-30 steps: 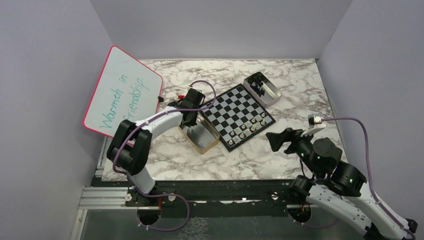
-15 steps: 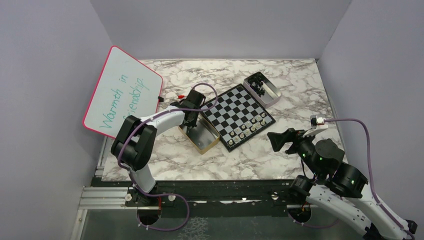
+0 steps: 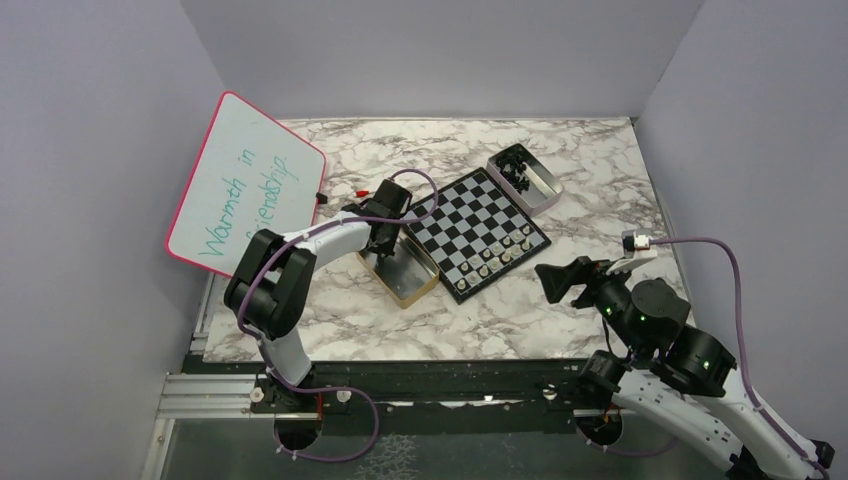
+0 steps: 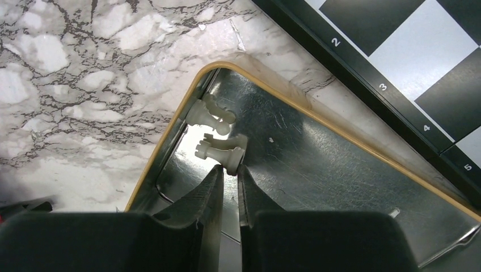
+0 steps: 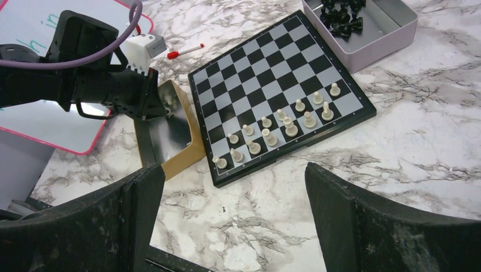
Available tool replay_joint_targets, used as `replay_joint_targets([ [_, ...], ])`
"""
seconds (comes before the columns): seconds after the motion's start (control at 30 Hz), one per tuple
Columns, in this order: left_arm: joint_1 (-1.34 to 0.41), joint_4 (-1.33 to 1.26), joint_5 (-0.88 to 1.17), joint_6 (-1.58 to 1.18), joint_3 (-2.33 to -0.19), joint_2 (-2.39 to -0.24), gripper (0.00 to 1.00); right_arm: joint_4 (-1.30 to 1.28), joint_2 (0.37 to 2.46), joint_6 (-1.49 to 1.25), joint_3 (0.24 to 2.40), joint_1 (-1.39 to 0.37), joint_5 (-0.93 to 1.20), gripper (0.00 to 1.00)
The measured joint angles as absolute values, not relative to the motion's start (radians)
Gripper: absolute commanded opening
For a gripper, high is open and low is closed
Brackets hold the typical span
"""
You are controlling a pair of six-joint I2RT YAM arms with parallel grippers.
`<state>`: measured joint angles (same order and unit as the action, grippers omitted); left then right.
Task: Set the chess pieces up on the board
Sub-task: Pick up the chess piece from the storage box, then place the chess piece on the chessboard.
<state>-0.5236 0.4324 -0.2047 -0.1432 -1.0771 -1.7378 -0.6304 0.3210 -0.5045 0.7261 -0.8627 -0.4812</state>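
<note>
**First onlooker:** Left hand [image 4: 230, 173] down in the gold-edged tin [image 4: 317, 164], its fingers nearly together, the base of a fallen pale piece [image 4: 218, 152] right at their tips. Gripped or not?

**Second onlooker:** Can't tell from here; only a sliver of gap shows. A second pale piece [image 4: 212, 116] lies just beside it in the same corner.

**First onlooker:** Which step is this?

**Second onlooker:** Fetching one of the last pale ones, I'd say. The board [image 3: 470, 215], just beside that tin, already carries two ragged rows of pale pieces [image 5: 283, 122] along its near edge. The black pieces [image 5: 340, 11] sit in the grey tin [image 5: 368, 34] at the far corner.

**First onlooker:** And next?

**Second onlooker:** Likely a firm pinch, a straight lift clear of the tin's wall, then across to a free square.

**First onlooker:** The right hand [image 3: 562, 280]?

**Second onlooker:** Spread wide, holding nothing, hovering over the bench [image 3: 560, 160] off the board's near corner.

**First onlooker:** Anything different from a second ago?

**Second onlooker:** Little. The left arm's elbow has swung slightly, and its hand stays over the tin. The rows on the board look unchanged.
</note>
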Motion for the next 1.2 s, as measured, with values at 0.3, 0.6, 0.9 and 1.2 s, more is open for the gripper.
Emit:
replay_joint_targets([
  [0.3, -0.524, 0.435, -0.16, -0.116, -1.089, -1.744, 0.01, -0.63, 0.318, -0.505, 0.724, -0.863, -0.481, 0.99],
  [0.6, -0.524, 0.455, -0.105, -0.12, -1.09, -1.697, 0.0, -0.623, 0.319, -0.505, 0.714, -0.863, -0.481, 0.99],
  [0.9, -0.524, 0.421, 0.005, -0.088, -1.053, -1.52, 0.0, -0.591, 0.361, -0.53, 0.713, -0.863, -0.479, 1.0],
  [1.2, -0.524, 0.23, 0.199, 0.085, -0.844, -1.208, 0.0, -0.547, 0.555, -0.577, 0.734, -0.863, -0.445, 1.0],
])
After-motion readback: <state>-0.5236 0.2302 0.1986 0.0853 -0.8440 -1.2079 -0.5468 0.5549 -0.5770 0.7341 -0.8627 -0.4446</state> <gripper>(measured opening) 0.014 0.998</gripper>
